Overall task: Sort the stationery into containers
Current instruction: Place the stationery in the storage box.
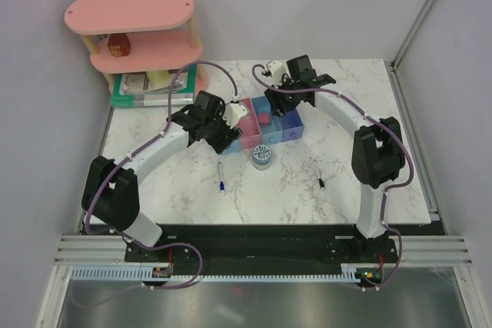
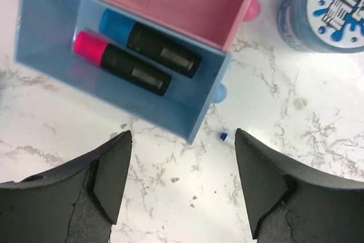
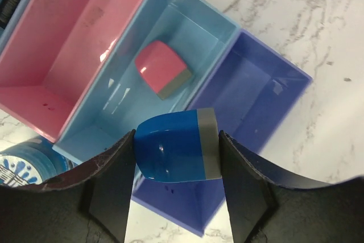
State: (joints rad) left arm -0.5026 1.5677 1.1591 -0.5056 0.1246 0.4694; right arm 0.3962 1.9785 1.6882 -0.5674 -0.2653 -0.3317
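Observation:
My right gripper [image 3: 177, 138] is shut on a blue block [image 3: 173, 151] with a grey end, held above the seam between the third, light blue bin [image 3: 108, 123] and the darker blue bin [image 3: 261, 95]. A pink eraser [image 3: 162, 75] lies in that light blue bin. The pink bin [image 3: 57, 55] looks empty. My left gripper [image 2: 182, 180] is open and empty over the table, just in front of the first light blue bin [image 2: 51, 61], which holds two black markers [image 2: 139, 55]. The round tin [image 1: 262, 157], white pen [image 1: 221, 177] and thin black pen [image 1: 318, 173] lie on the table.
A pink tiered shelf [image 1: 134, 36] stands at the back left with a small red-brown box [image 1: 119, 45] on it. A green-edged stack of books [image 1: 150, 91] lies under it. White walls close in the marble table [image 1: 361, 113] on three sides.

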